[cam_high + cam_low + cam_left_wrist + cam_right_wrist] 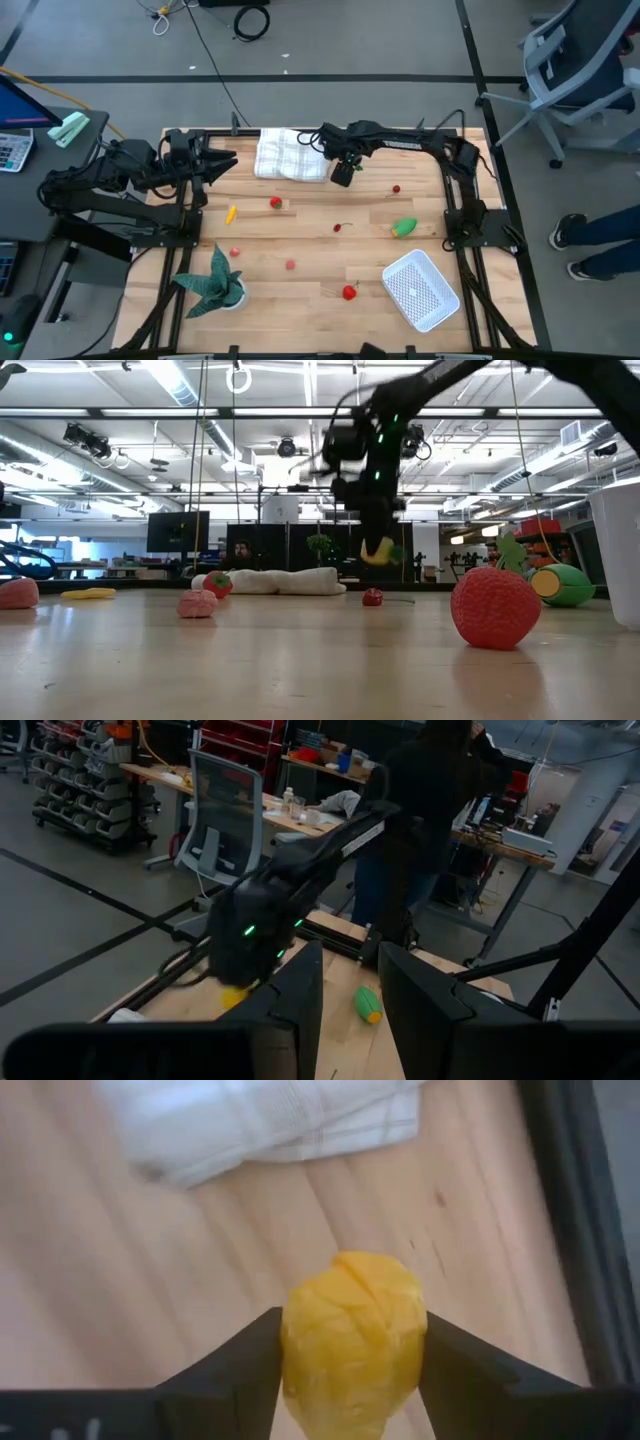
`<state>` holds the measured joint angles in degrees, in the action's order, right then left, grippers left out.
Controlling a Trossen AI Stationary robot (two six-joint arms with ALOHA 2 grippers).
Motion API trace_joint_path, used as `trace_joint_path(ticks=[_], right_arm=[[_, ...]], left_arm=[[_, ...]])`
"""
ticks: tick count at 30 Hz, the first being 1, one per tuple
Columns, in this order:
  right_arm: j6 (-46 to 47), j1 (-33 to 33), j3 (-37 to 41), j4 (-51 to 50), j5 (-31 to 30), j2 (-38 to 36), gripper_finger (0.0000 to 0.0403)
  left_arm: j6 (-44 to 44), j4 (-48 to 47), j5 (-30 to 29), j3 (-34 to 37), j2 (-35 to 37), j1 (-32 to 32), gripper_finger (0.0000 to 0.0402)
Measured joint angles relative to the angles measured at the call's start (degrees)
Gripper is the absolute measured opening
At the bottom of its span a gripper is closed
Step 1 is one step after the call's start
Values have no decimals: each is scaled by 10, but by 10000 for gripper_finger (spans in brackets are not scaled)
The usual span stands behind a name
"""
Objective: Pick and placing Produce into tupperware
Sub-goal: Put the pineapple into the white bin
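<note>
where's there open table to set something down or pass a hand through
Bare wood lies between the green vegetable, the tupperware and the strawberry, and around the tomato. It is crowded by the cloth, where the right gripper holds a yellow piece.

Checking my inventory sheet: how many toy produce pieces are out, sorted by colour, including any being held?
Red plastic toy pieces: 4
Pinkish toy pieces: 2
Yellow toy pieces: 2, one in the right gripper
Green toy piece: 1
Total: 9
</note>
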<state>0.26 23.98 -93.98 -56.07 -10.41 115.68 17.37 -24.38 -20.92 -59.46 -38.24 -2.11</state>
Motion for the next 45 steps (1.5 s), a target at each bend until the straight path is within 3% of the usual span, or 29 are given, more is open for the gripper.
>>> trace_joint_path(ticks=[5,10,15,20,25,32,36,41,45], right_arm=[[83,-43,0,-59,58,-106,208],[180,-125,0,-129,109,-221,200],[334,-264,15,-173,102,-318,201],[599,-431,75,-180,44,-375,208],[844,-574,185,-154,28,-378,209],[1003,-682,353,64,47,-339,210],[1046,-696,411,143,70,-310,212],[1018,-688,437,141,150,-291,235],[1001,-678,443,139,170,-290,267]], left_arm=[[0,-3,0,0,0,0,107],[3,-6,0,0,0,0,107],[8,-9,0,0,0,0,107],[16,-9,0,0,0,0,107],[16,-8,0,0,-4,0,107],[15,-9,0,0,-25,0,107],[15,-9,0,0,-43,0,107],[15,-10,0,0,-70,0,107],[18,-8,0,0,-88,0,107]])
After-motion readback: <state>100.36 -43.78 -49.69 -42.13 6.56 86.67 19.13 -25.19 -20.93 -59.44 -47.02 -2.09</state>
